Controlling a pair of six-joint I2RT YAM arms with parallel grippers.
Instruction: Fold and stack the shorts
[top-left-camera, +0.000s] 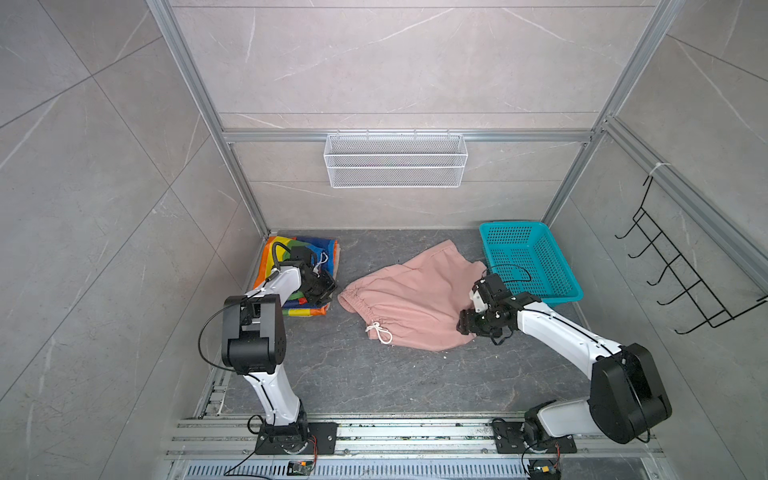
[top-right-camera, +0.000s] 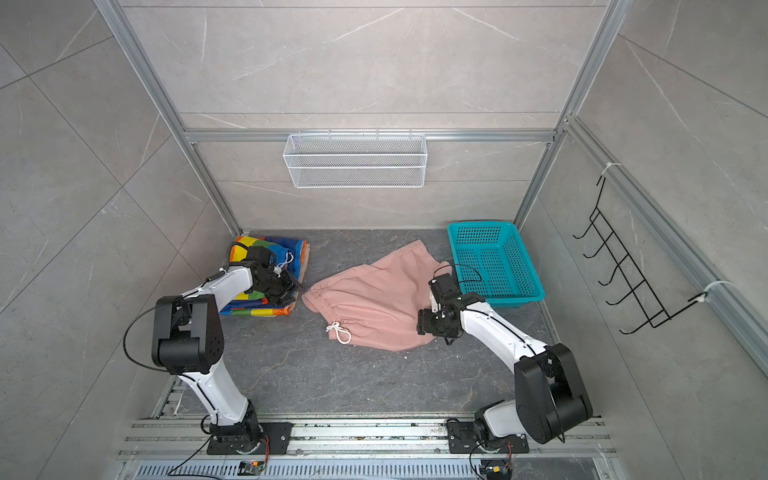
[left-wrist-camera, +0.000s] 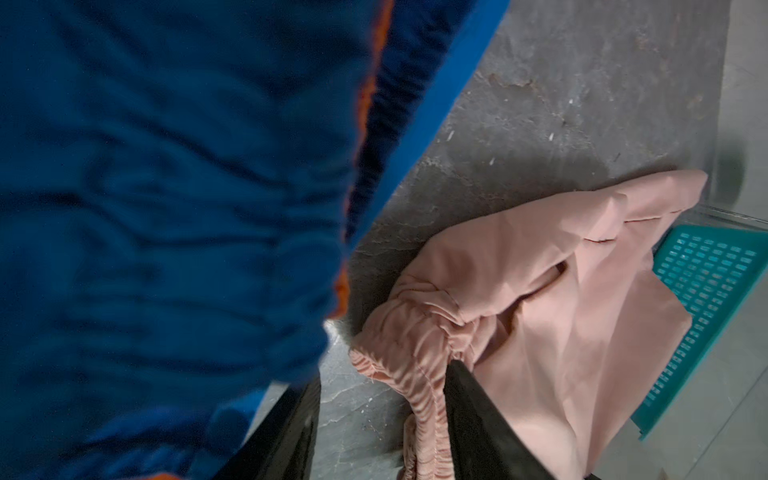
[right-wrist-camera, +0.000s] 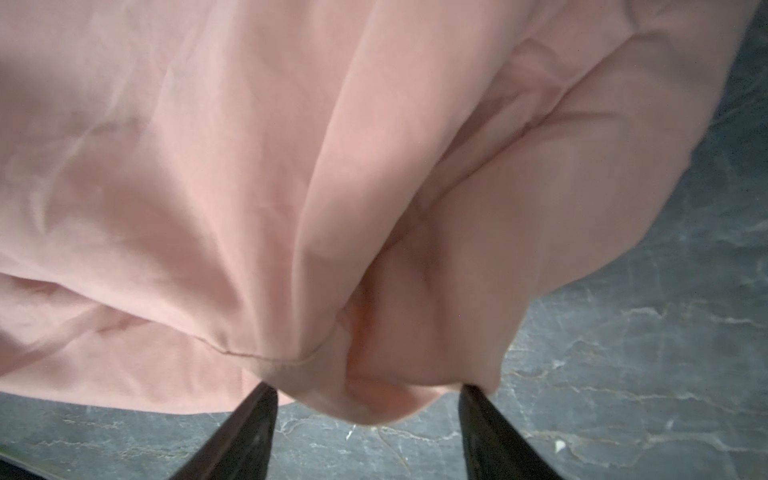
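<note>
In both top views the pink shorts (top-left-camera: 415, 299) (top-right-camera: 374, 303) lie unfolded mid-table, waistband (top-left-camera: 357, 305) at 9 o'clock, legs toward 3. The left claw (top-left-camera: 322, 295) meets the waistband end, the right claw (top-left-camera: 465, 326) the 4 o'clock hem corner (top-left-camera: 459, 341).

Left wrist view: left claw (left-wrist-camera: 382, 432) parted, waistband between its 2 fingers, unpinched.

Right wrist view: right claw (right-wrist-camera: 365, 415) parted, released, hem corner between.

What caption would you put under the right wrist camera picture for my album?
Open right gripper at the edge of the crumpled pink shorts, with the dark marbled tabletop beneath.
</note>
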